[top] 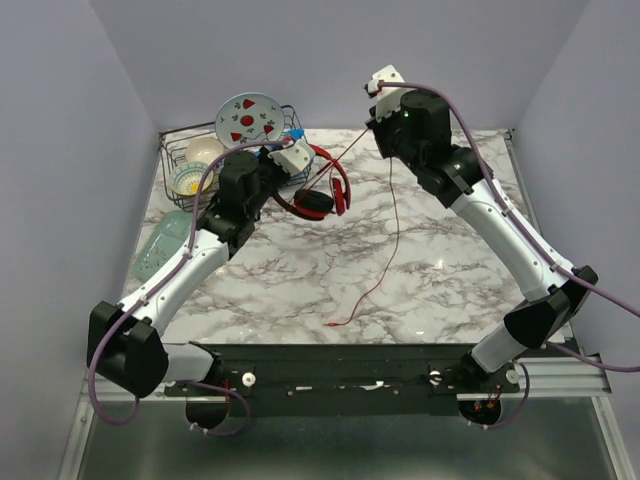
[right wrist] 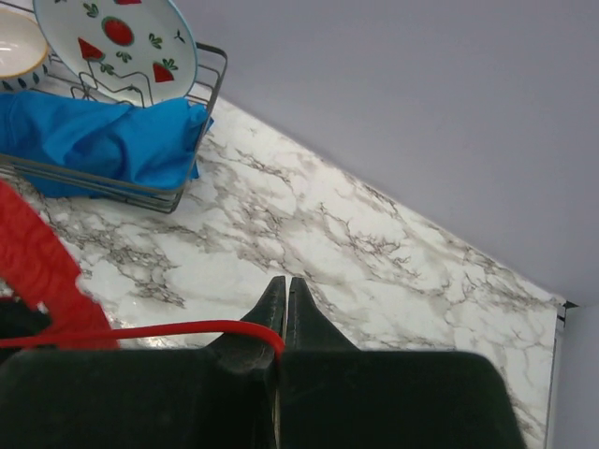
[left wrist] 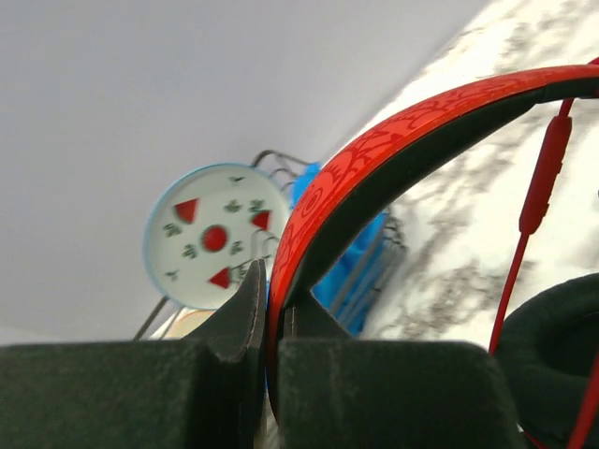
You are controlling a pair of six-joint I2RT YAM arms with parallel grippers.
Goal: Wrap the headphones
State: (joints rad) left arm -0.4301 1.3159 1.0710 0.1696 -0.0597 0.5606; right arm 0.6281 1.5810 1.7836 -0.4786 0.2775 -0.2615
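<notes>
The red headphones (top: 322, 190) are held over the marble table (top: 440, 290) near its back left. My left gripper (top: 284, 180) is shut on their patterned red headband (left wrist: 412, 126), which arcs up out of the jaws (left wrist: 271, 295). A black ear pad (left wrist: 552, 346) shows at the lower right. The thin red cable (top: 394, 215) rises from the headphones to my right gripper (top: 374, 124), then hangs down to its plug on the table (top: 331, 325). My right gripper (right wrist: 285, 285) is shut on the cable (right wrist: 140, 330), raised above the table's back.
A wire dish rack (top: 180, 160) stands at the back left corner with a watermelon-print plate (top: 248, 118), bowls (top: 192, 180) and a blue cloth (right wrist: 103, 140). A pale green tray (top: 160, 245) lies at the left edge. Walls close in behind and on both sides.
</notes>
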